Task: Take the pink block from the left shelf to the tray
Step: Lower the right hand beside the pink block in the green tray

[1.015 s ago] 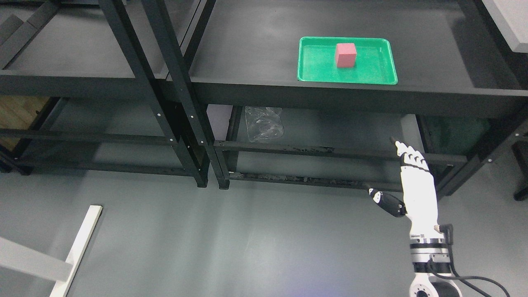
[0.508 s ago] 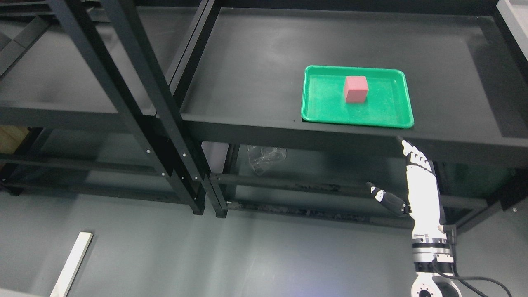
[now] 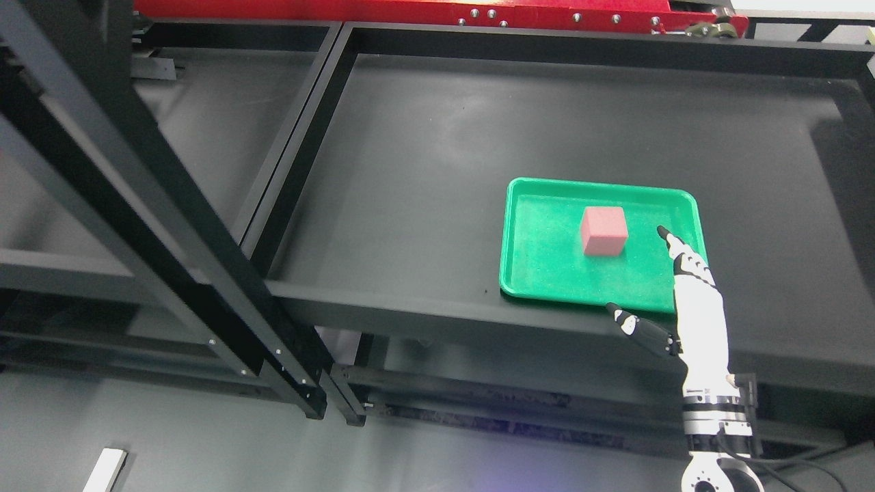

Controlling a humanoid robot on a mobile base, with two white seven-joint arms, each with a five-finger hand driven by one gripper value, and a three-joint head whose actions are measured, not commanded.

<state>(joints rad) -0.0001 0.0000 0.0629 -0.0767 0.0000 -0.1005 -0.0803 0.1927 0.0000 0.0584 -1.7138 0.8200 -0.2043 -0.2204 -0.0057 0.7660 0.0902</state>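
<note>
Nearest to me the right hand [image 3: 687, 301] stands upright in front of the green tray [image 3: 540, 273], its fingers [image 3: 683, 256] held straight and close together, thumb stuck out to the left, holding nothing; the fingertips show against the tray's right part, though whether they reach over it or only hang in front of it I cannot tell; the left arm is nowhere to be seen. Just left of those fingertips and apart from them, the pink block [image 3: 604, 231] sits flat on the tray floor, a little right of the tray's middle; so the block already lies in the tray, not on the left shelf [image 3: 198, 137], which shows bare beyond the tray to the left. By my reckoning what comes next is to reach the hand into the tray toward the block; it should go in without brushing the tray's near rim, lest the tray slide on its shelf; behind the tray runs a red beam [image 3: 437, 12].
</note>
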